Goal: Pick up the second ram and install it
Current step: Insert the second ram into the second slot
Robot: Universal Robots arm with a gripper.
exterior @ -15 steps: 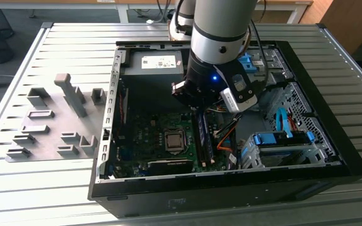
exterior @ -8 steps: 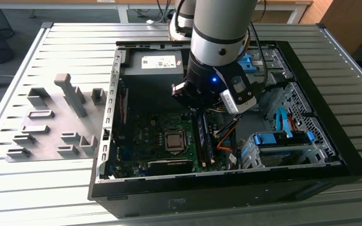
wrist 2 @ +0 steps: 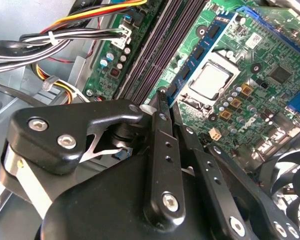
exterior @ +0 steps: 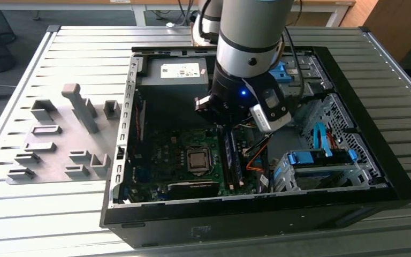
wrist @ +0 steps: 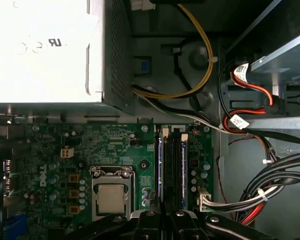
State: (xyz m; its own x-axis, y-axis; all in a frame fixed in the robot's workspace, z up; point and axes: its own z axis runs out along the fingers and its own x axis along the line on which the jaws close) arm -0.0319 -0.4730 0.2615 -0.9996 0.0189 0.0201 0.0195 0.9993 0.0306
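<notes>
Your jaws were closed on the second ram (wrist 2: 197, 55), edge-on over the memory slots (wrist: 172, 165) beside the processor (wrist: 110, 198); seating was underway, I judged, needing straight downward pressure.

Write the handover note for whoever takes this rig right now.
Gripper: down inside the computer case, at one end of the second ram.
Second ram: standing on edge in the memory slot nearest the processor.
Done: the ram is off the table and in its slot.
Left: whether it is fully seated cannot be seen; the gripper has not let it be.
</notes>
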